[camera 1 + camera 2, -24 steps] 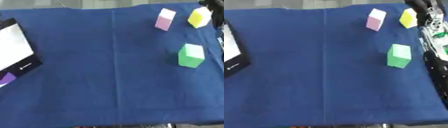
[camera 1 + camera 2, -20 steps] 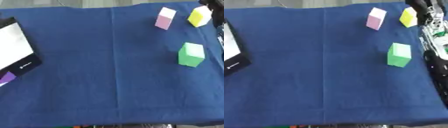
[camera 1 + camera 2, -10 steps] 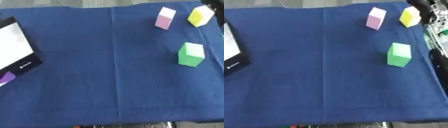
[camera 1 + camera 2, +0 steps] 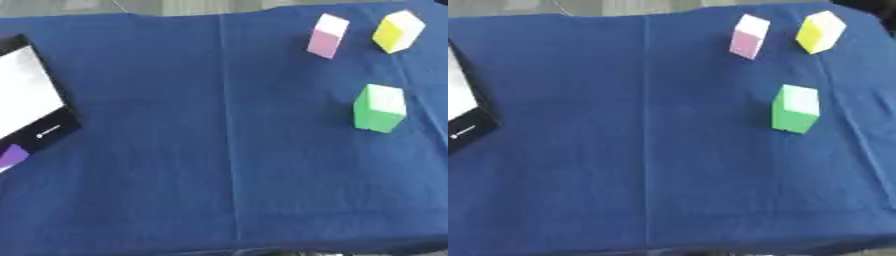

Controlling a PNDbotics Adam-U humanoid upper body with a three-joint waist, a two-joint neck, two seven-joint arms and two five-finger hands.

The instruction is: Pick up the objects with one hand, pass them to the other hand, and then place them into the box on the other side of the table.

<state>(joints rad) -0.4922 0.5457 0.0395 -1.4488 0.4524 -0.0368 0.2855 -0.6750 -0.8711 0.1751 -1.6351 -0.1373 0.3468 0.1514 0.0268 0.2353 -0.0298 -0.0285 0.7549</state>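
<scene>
Just a dark part of the right hand shows at the top right corner of the right eye view, so can't tell whether released, clenched or grasping; too little of a hand to fix places against, so places given among the things themselves.

Counter (image 4: 175,190) covered w/ dark blue cloth (image 4: 131,60), a fold line running near-to-far down its middle.

Three blocks on the right half, all standing upright, long axis vertical, pale top faces up:
- Pink block (image 4: 327,36) far side, leaning slightly toward the right in view, top face whitish.
- Yellow block (image 4: 398,31) just right of pink, near the far right corner, turned so an edge faces the camera; apart from pink, not touching.
- Green block (image 4: 795,108) nearer the camera than the other two, well apart from both, right of the fold line; top face light green, darker sides.

Box (image 4: 26,100) at the left edge: black rim, white inside, set askew to the counter edge, partly cut off by the view. A small purple shape (image 4: 12,155) shows just beside its near corner at the left edge; can't make out what it is.

All three blocks well apart from the box, w/ the fold line between.
</scene>
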